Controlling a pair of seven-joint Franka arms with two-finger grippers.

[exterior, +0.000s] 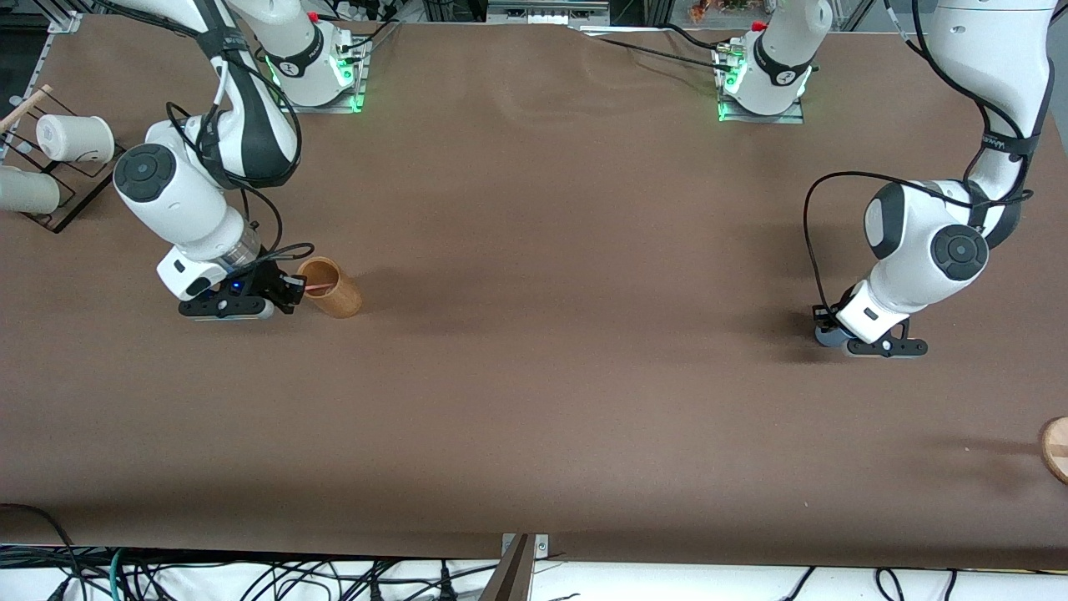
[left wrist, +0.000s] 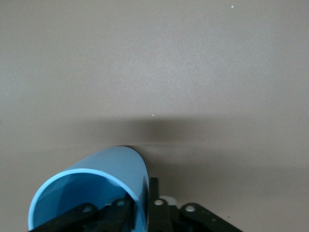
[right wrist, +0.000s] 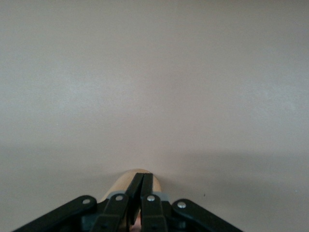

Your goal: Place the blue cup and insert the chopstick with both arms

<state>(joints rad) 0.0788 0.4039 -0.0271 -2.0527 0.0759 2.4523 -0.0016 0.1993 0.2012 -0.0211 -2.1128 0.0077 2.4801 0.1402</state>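
Right grab locked in, left still closing

Left gripper point(left wrist: 145, 212) fingers are closing on the blue cup point(left wrist: 91, 188) wall; right gripper point(exterior: 288, 292) fingers clamp, probably, the chopstick point(exterior: 318, 288) at the wooden cup point(exterior: 331, 287).

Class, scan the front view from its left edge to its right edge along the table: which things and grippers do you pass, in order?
White cups on a rack → right gripper shut on the chopstick → tan wooden cup standing upright → blue cup at the closing left gripper → round wooden piece at the view's edge.
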